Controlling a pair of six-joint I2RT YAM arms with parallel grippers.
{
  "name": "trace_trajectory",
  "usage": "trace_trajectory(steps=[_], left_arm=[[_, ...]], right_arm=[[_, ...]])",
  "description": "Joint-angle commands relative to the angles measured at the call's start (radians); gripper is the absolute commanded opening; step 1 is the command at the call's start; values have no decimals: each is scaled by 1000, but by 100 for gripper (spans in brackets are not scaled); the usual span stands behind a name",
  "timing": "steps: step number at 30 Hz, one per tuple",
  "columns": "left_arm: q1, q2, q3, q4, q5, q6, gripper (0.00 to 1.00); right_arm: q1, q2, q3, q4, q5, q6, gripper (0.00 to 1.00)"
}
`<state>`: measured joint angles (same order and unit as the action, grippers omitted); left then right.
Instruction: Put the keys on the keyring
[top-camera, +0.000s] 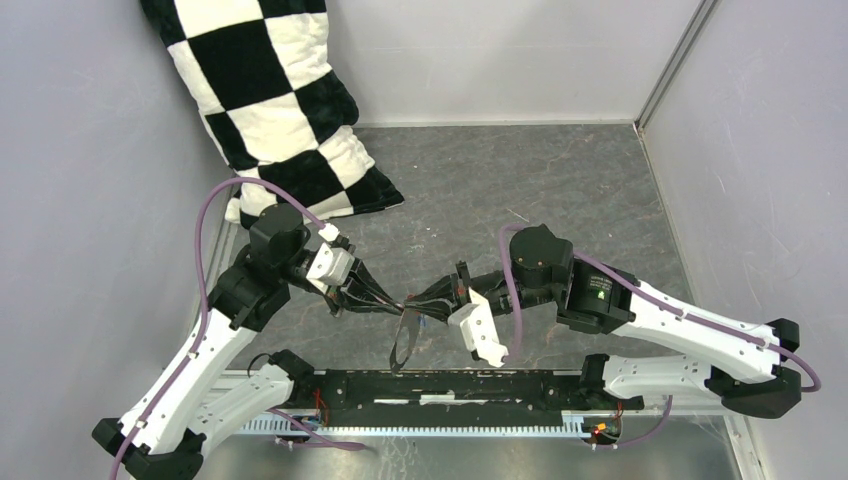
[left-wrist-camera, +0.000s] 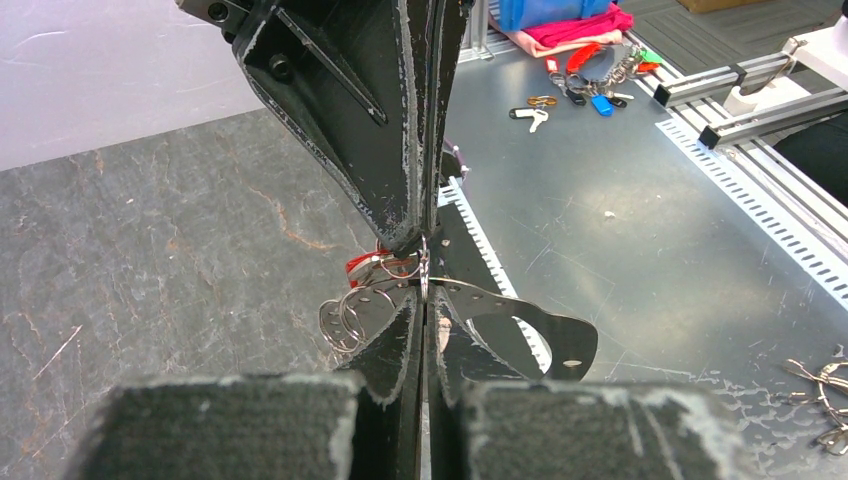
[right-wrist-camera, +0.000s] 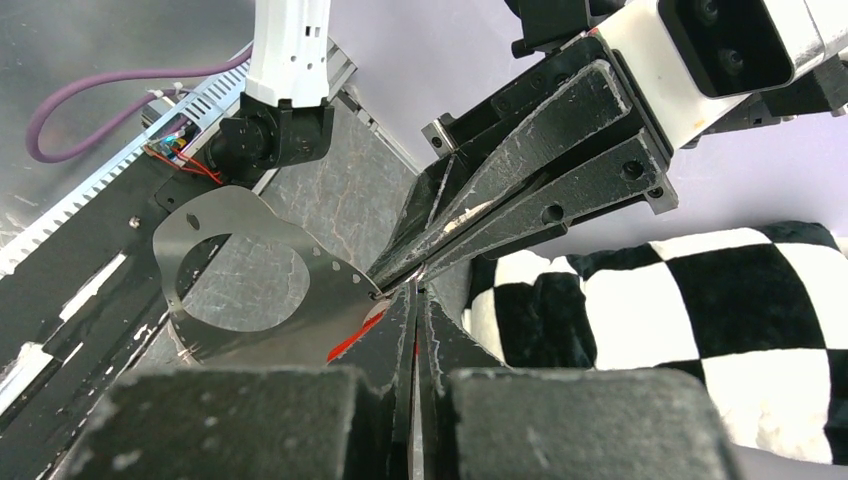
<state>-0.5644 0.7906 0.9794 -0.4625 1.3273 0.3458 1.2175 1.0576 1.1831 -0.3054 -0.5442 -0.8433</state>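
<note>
My two grippers meet tip to tip above the table's near middle. The left gripper (top-camera: 398, 299) (left-wrist-camera: 424, 298) is shut on the keyring (left-wrist-camera: 520, 318), a thin grey perforated band loop that hangs below the tips (top-camera: 402, 345). The right gripper (top-camera: 418, 299) (right-wrist-camera: 413, 292) is shut, with the red-headed key (left-wrist-camera: 362, 263) (right-wrist-camera: 355, 336) at its tips. Red shows between its jaws. Small wire rings (left-wrist-camera: 345, 318) hang beside the red key on the band. The band loop also shows in the right wrist view (right-wrist-camera: 330, 285). The blue-headed key shows by the tips.
A black-and-white checkered pillow (top-camera: 270, 100) leans at the back left. A black rail (top-camera: 440, 385) runs along the near edge between the arm bases. Grey walls close in the sides and back. Loose spare keys and tags (left-wrist-camera: 585, 85) lie beyond the rail.
</note>
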Motion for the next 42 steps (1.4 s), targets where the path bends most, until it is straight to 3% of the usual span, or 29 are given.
trace_trajectory(steps=[1,16,42], left_arm=[[-2,-10,39,20,23,25,2],[-2,-16,35,19,49,21,2],[-3,-1,30,18,54,54,2]], right_arm=[[5,9,51,20,-29,-51,1],[2,48,91,-30,-50,-170,1],[1,147,108,-1,-104,-145,1]])
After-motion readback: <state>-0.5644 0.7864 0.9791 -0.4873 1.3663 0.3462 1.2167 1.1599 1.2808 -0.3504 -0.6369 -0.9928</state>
